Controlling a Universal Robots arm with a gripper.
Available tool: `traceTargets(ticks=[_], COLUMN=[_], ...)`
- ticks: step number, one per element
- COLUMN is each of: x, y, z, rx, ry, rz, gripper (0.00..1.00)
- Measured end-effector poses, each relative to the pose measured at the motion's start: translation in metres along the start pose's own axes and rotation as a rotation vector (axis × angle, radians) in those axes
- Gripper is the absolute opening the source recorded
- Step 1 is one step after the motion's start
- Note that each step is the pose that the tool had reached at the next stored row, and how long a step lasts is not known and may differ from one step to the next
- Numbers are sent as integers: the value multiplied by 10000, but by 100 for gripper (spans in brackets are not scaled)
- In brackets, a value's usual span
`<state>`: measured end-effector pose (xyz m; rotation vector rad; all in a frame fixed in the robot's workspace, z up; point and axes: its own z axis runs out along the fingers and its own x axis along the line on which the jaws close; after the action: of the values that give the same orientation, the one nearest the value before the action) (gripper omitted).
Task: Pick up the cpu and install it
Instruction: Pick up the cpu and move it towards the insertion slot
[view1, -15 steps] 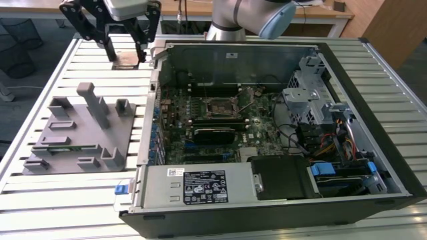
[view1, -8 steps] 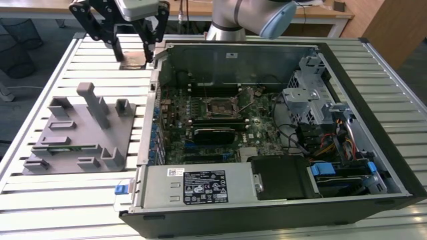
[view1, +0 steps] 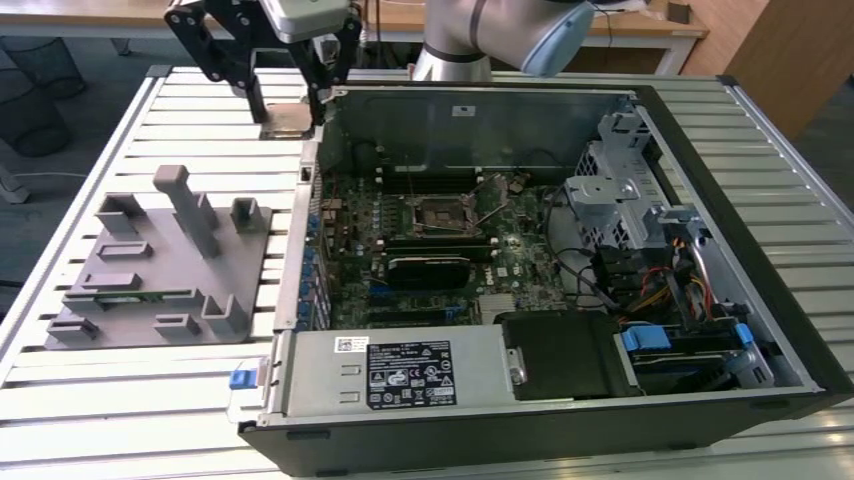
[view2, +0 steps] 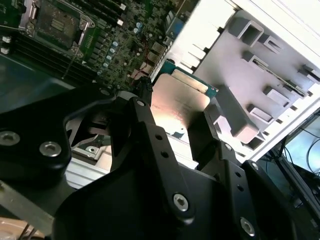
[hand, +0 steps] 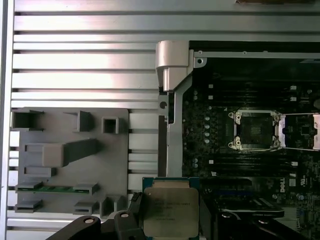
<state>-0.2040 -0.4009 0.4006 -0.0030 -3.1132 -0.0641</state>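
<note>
My gripper (view1: 286, 108) hangs above the slatted table just outside the open computer case (view1: 747, 300), at its far corner on the exterior view's left. It is shut on the cpu (view1: 284, 122), a flat square chip with a silver-grey top. In the second wrist view the cpu (view2: 180, 97) sits clamped by its edges between the two black fingers (view2: 142, 112). The first wrist view has the cpu (hand: 170, 212) level, top face up. The empty cpu socket (view1: 441, 213) lies inside the case on the motherboard, its retaining frame open; the first wrist view shows this socket (hand: 255, 130) too.
A grey plastic fixture (view1: 160, 270) with upright blocks stands on the table at the exterior view's left of the case. The case wall (view1: 314, 160) rises between my gripper and the motherboard. A drive cage (view1: 627, 190), cables and a power supply (view1: 400, 375) fill the case's other sides.
</note>
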Motion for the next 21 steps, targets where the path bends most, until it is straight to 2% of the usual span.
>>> traceTargets(ticks=[13,21], x=[-353,-546], y=[1,1], z=[-6,-10], rx=[0,0], ry=[0,0], rz=[0,0], gripper=[53,53])
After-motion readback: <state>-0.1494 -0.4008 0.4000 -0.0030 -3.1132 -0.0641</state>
